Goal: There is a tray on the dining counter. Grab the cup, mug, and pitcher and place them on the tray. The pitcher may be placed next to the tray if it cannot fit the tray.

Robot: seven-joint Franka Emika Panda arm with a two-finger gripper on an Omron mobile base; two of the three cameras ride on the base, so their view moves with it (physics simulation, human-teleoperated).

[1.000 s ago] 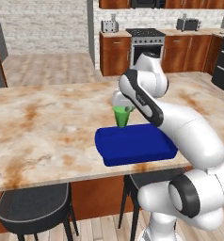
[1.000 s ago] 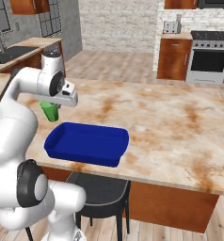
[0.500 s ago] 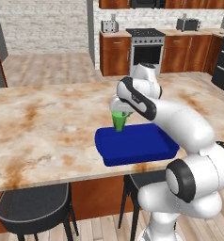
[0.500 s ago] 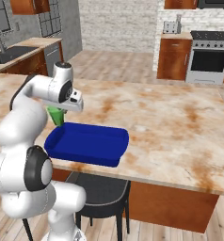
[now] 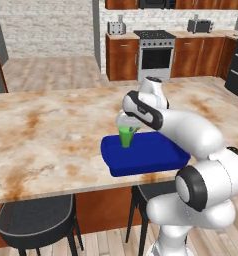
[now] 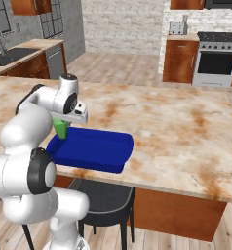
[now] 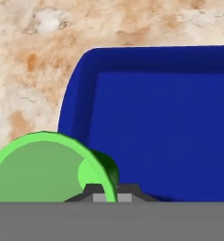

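My arm reached forward and folded down over the dining counter [image 5: 51,125], wrist bent so the hand pointed down at the far-left corner of the tray [image 5: 151,155]. My gripper [image 5: 125,123] sat just above the cup [image 5: 125,136], jaws pinched narrow on its rim; in the hand view one wall of the cup [image 7: 48,164] ran between my dark fingertips [image 7: 100,192] at the bottom edge. So I was holding the cup by the rim.

The cup was bright green, tapered, no handle, upright and narrower at the bottom. In the left base view it hung over the tray's left end, base down near the tray floor; I couldn't tell whether it touched. In the right base view the cup [image 6: 60,128] showed just below my hand [image 6: 71,113], at the tray's [image 6: 96,146] left rim, partly hidden by my forearm. The hand view looked into the open mouth of the cup, interior pale green, base visible as a smaller bright disc.

The tray was royal blue, flat, rectangular, low raised rim, rounded corners, lying near the counter's front edge. Its floor [image 7: 170,132] was bare blue in the hand view. The counter top was beige marble with rusty brown veining, on a reddish wood base, with dark stools [image 5: 38,220] tucked under the front.
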